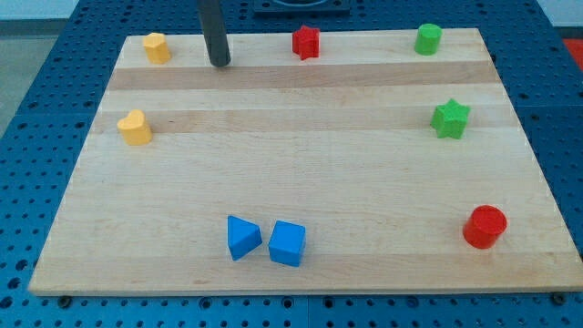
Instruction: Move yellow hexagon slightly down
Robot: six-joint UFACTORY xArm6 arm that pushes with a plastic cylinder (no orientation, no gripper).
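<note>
The yellow hexagon sits at the top left corner of the wooden board. My tip rests on the board to the right of the hexagon, about a block's width away and slightly lower in the view, not touching it. A second yellow block, heart-shaped, lies further down along the left edge.
A red star and a green cylinder stand along the top edge. A green star is at the right, a red cylinder at the bottom right. A blue triangular block and a blue cube sit near the bottom edge.
</note>
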